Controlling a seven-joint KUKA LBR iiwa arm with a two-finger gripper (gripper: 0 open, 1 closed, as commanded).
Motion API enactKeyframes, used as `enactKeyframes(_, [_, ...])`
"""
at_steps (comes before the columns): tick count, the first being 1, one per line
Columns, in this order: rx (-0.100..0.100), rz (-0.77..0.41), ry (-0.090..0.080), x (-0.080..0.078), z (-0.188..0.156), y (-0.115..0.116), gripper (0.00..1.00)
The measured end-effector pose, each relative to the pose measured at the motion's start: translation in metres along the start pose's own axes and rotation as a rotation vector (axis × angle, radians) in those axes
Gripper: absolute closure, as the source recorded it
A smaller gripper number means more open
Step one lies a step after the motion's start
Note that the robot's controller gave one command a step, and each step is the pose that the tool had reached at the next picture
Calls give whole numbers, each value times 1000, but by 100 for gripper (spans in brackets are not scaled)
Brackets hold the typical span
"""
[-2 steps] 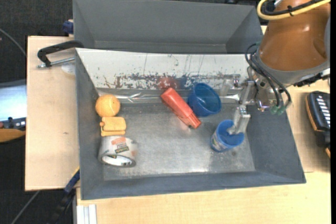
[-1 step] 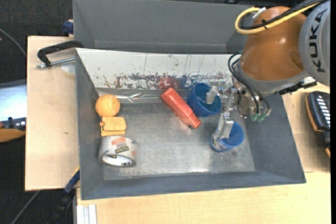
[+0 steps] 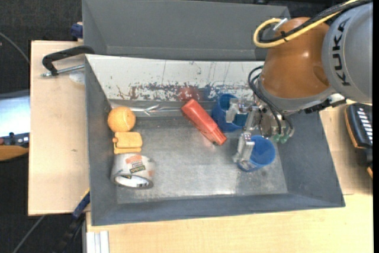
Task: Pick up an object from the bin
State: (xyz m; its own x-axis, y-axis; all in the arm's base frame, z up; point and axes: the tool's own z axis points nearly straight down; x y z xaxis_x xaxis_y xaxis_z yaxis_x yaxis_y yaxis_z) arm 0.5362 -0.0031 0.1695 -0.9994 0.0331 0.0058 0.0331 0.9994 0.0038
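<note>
**Nearly at the grasp, beside the blue cup**

Low at the right side of the bin (image 3: 314, 178), the hand (image 3: 247, 144) sat against a small blue cup (image 3: 263, 154); whether it was wide or narrow could not be told. A second blue thing (image 3: 227, 109) lay just behind, and a red cylinder (image 3: 203, 121) slanted beyond that. The step looked like the grasp itself; the next move called for closing surely on the cup, then lifting straight.

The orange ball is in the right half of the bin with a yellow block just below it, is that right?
No. The camera view shows the orange ball in the left half of the bin, with the yellow block just below it.
</note>
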Motion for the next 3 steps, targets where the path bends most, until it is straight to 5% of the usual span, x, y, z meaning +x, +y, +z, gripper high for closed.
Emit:
enactKeyframes(1, [1, 21, -14, -13, 24, -3, 0])
enactKeyframes(2, [0, -1, -8, -39, 53, -2, 0])
enactKeyframes(3, [-2, 144, -11, -33, 76, -8, 0])
